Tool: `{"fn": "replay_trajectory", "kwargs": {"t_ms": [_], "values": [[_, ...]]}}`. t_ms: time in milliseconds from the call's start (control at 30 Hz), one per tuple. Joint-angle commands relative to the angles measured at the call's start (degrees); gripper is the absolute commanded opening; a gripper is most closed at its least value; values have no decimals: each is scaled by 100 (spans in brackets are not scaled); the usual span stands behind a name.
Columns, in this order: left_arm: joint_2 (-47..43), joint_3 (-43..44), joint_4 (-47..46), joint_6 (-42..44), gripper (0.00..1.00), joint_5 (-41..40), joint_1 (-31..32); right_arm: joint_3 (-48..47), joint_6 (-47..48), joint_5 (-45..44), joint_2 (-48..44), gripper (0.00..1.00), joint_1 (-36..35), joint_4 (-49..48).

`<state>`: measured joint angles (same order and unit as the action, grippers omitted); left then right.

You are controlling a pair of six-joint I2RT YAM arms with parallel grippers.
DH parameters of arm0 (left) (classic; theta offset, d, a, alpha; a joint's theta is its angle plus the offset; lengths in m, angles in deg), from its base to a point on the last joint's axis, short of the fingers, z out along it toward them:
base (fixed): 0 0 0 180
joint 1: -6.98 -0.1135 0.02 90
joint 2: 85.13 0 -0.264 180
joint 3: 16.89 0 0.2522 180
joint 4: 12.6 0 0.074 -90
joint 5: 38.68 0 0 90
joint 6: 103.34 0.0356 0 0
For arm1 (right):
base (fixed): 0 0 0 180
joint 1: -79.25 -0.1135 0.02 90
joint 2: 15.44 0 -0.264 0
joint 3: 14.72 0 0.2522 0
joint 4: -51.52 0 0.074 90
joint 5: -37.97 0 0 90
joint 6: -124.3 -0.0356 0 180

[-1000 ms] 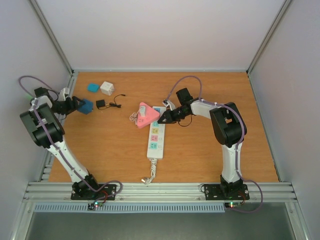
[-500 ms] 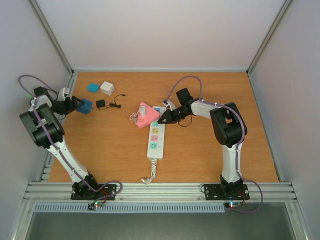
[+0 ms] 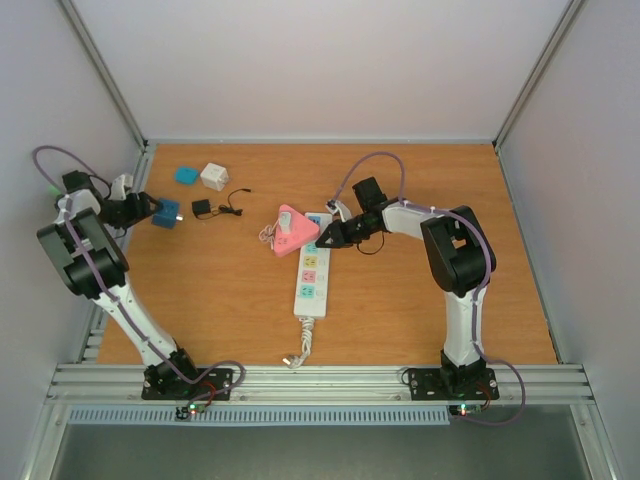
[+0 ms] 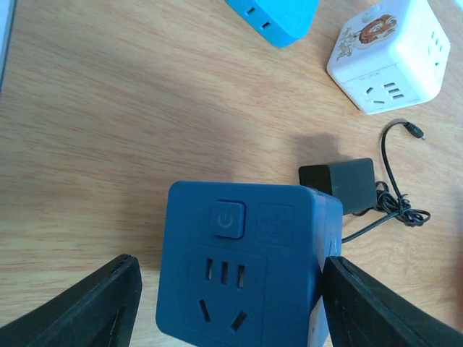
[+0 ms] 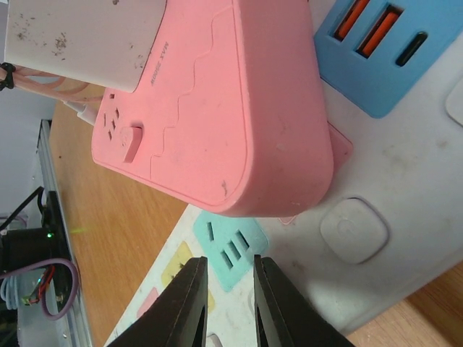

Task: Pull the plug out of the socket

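The long white power strip (image 3: 311, 275) lies mid-table, and its white face also shows in the right wrist view (image 5: 405, 217). A pink triangular plug block (image 3: 293, 232) sits plugged into its far end, shown close up in the right wrist view (image 5: 239, 108). My right gripper (image 3: 322, 240) is just beside the block, over the strip's green outlet (image 5: 230, 264). Its jaws are a narrow gap apart with nothing between them. My left gripper (image 3: 143, 211) is at the far left and is open (image 4: 231, 289). A blue cube socket (image 4: 246, 253) stands between its fingers on the table (image 3: 165, 215).
A teal block (image 3: 186, 175), a white cube socket (image 3: 213, 177) and a black adapter with a thin wire (image 3: 203, 208) lie at the back left. A white adapter (image 5: 79, 36) sits on the pink block. The strip's short cord (image 3: 300, 350) runs toward the near edge. The left wall is close to the left arm.
My left gripper and the blue cube have shifted a little left, toward the wall. The right arm, pink block and strip have not moved.
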<state>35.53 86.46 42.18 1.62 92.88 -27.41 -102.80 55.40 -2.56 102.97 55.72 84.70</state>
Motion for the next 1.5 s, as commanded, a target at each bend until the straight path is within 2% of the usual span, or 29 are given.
{"fn": "replay_trajectory", "kwargs": {"t_ms": [0, 167, 433, 767, 833, 1033, 1200, 1333, 1467], "values": [[10, 17, 192, 51, 68, -633, -67, 301, 57, -702, 71, 21, -11, 425], [9, -98, 190, 84, 62, -591, -63, 384, 150, -661, -23, 22, -11, 439], [-42, -283, 290, 241, 45, -237, -57, 484, 324, -516, -227, 23, -11, 475], [-337, -660, 444, 709, 41, -210, 250, 713, 688, -320, -654, 26, -4, 650], [-426, -720, 422, 781, 43, -261, 275, 722, 791, -287, -763, 28, -3, 732], [-1025, -757, 126, 704, 67, -356, 275, 678, 1057, -240, -1097, 32, 6, 911], [-1561, -472, 303, 1005, 79, -441, 390, 448, 1039, -193, -1181, 36, 6, 985], [-1960, -388, 497, 1258, 82, -515, 704, 174, 758, -225, -1137, 56, 6, 1032], [-2461, -534, 473, 1289, 85, -581, 1264, -147, 333, -147, -990, 70, 55, 1161]]}}
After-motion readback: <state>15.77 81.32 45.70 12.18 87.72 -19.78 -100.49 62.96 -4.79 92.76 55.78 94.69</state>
